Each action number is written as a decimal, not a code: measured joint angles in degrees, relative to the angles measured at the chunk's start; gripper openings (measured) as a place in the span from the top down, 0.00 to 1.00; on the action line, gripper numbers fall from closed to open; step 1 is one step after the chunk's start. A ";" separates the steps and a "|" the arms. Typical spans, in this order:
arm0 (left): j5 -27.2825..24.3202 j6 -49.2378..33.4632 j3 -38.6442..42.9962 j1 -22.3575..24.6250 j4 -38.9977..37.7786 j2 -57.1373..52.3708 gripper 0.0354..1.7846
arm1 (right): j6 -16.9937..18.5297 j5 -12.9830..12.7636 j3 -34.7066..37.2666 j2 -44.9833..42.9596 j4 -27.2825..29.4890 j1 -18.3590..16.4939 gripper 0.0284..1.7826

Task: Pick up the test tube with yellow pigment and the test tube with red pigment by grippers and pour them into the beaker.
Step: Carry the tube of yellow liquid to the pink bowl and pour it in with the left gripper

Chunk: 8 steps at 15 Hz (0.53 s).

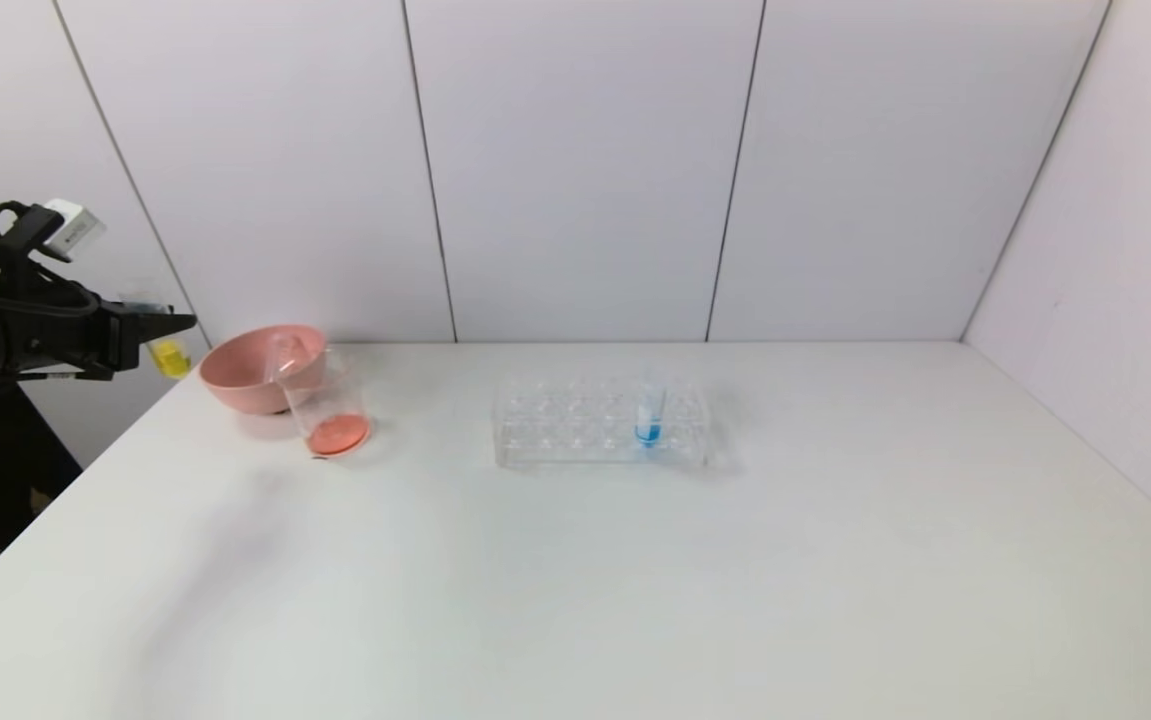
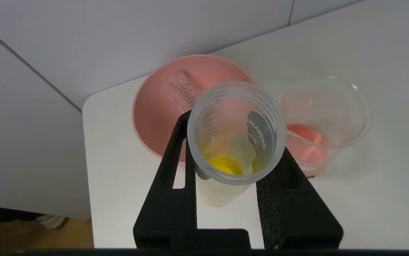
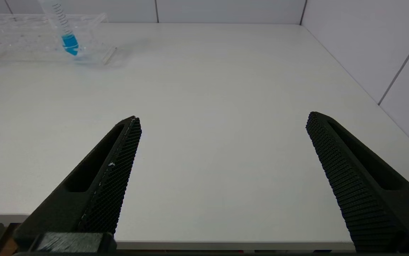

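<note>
The left claw (image 2: 231,177) is gripping the yellow tube (image 2: 234,142) tightly, holding it off the bench's (image 1: 635,560) left edge, near the pink bowl (image 1: 250,375). The beaker (image 1: 327,405) (red liquid inside) is standing beside that bowl. An empty tube (image 2: 183,90) is lying in the bowl. The right claw (image 3: 222,160) is hanging wide open, holding nothing.
</note>
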 joint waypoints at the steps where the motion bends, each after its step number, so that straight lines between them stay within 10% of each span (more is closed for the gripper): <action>1: -0.37 3.12 -2.46 0.06 4.60 0.24 0.74 | -0.02 0.00 0.00 0.00 0.00 0.00 0.05; 8: -1.69 26.20 -21.72 0.17 36.23 3.58 0.74 | -0.02 0.02 0.00 0.00 0.00 0.05 0.05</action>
